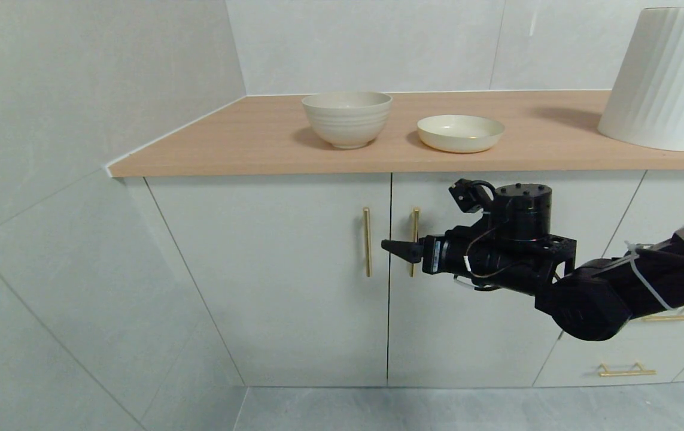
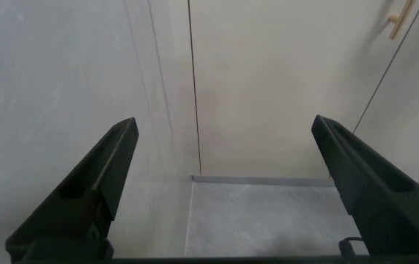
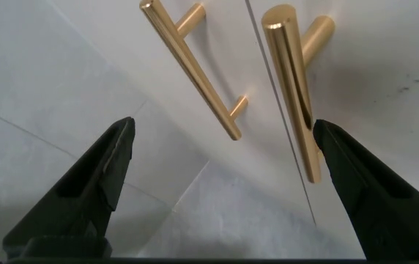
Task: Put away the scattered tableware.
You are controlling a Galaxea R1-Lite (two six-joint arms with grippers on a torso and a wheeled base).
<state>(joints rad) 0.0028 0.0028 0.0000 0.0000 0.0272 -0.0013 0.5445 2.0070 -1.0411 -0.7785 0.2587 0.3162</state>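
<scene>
Two pieces of tableware sit on the wooden countertop [image 1: 246, 140] in the upper centre of the head view: a deep ribbed bowl [image 1: 347, 118] and, just beside it toward frame right, a shallow dish [image 1: 460, 132]. Below them are two cabinet doors. Their brass pulls, the left handle [image 1: 367, 241] and the right handle [image 1: 415, 222], stand as upright bars on either side of the door seam.

The right gripper [image 1: 398, 248] lies level at mid-height of those bars, tips pointing toward frame left across the right handle. In the wrist view its jaws stand wide apart, with both bars ahead between them. The door pull therefore likely falls to the right arm, its grip closing across a vertical axis.

The left gripper [image 2: 224, 191], jaws likewise apart, faces the cabinet foot and the floor. No brand, label or writing can be read.
</scene>
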